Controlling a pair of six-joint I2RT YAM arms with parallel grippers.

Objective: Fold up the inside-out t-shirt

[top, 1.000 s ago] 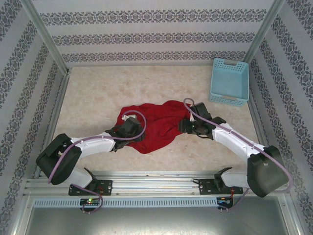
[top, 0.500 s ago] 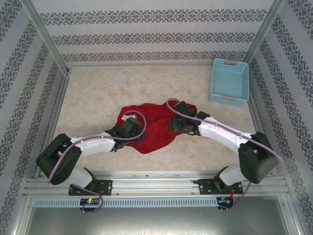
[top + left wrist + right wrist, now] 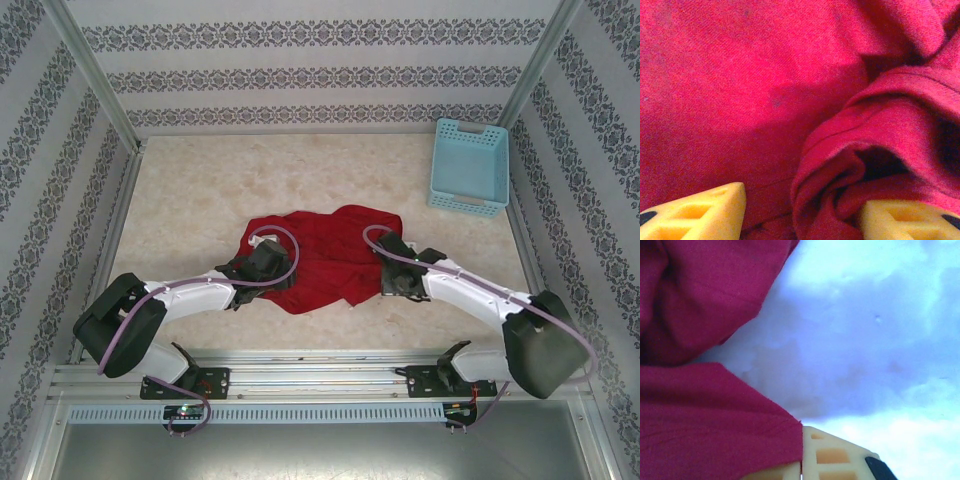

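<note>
Spread wide apart, the left fingers (image 3: 700, 212) sat low on the inside-out t-shirt (image 3: 320, 255). A bunched ridge of red cloth lay between them, touching one finger but not clamped. The right fingers (image 3: 835, 460) looked pressed together on the shirt's near right edge, with cloth draped over one of them and bare table (image 3: 200, 190) just beyond. The shirt lay crumpled (nowhere near flat) at the middle of the table, between the two arms.

As I judged it, the main risk was a pull from the right side dragging the whole heap along instead of spreading it, since nothing pinned the left side. If the left fingers closed on that ridge, they would likely catch several layers at once and lock the wrinkle in.

Open table lay on the far side and to the left. The near hem sat close to the table's near edge, and the light blue basket (image 3: 468, 165) stood well apart in the far right corner.
</note>
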